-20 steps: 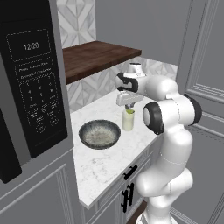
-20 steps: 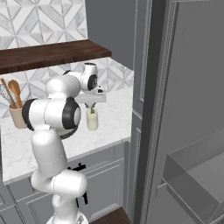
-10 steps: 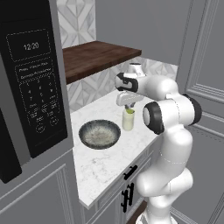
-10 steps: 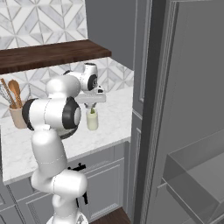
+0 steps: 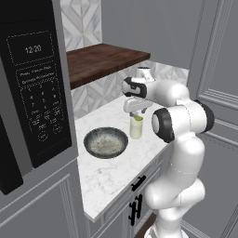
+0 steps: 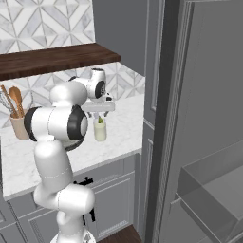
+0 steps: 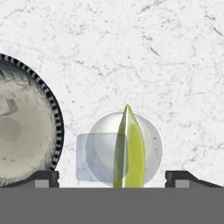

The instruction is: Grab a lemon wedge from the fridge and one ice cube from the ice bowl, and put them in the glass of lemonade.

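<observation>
The glass of lemonade (image 5: 136, 129) (image 6: 100, 131) stands on the white marble counter (image 5: 107, 174), just right of the ice bowl (image 5: 106, 142) (image 7: 24, 131). My gripper (image 5: 135, 109) (image 6: 98, 114) (image 7: 113, 178) hangs straight above the glass, its jaws wide open and holding nothing. From above, the glass (image 7: 151, 144) has the yellow-green lemon wedge (image 7: 130, 148) (image 5: 137, 118) standing on edge at its mouth. A clear ice cube (image 7: 96, 158) lies beside the wedge, overlapping the glass's left rim. Another ice cube (image 7: 7, 106) lies in the bowl. The fridge (image 6: 204, 95) stands open at the right.
A black microwave (image 5: 32, 93) juts out at the left above the counter, and a dark wooden shelf (image 5: 102, 60) hangs over its back. A crock of utensils (image 6: 18, 124) stands at the counter's far end. Black-handled cabinet doors (image 5: 136, 186) are below.
The jaws have sprung wide open above the glass. The arm and the glass have stayed in place.
</observation>
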Controlling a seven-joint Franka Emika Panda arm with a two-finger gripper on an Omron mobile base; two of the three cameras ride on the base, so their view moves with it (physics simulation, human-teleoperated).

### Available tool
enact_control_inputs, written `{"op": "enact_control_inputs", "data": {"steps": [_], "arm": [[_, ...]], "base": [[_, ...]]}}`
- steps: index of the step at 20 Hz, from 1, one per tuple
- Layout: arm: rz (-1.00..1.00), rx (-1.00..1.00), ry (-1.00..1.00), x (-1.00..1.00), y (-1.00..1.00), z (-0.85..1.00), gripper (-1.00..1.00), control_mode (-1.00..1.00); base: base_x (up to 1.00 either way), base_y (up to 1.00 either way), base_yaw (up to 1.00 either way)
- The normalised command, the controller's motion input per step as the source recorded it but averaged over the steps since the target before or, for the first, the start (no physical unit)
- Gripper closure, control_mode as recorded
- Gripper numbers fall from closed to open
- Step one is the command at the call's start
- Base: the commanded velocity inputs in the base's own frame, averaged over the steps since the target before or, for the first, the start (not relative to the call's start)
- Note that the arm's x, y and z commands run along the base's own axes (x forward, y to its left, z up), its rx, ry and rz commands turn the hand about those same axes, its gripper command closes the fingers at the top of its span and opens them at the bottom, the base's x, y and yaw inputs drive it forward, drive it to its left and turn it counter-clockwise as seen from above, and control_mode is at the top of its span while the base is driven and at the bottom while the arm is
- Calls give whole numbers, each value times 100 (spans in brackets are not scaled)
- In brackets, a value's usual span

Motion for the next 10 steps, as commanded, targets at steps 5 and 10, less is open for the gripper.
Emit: {"op": "enact_control_inputs", "data": {"steps": [5, 10], "arm": [[0, 0, 0, 0, 0, 0, -100, -100], [0, 0, 0, 0, 0, 0, -100, -100]], "base": [[0, 0, 0], [0, 0, 0]]}}
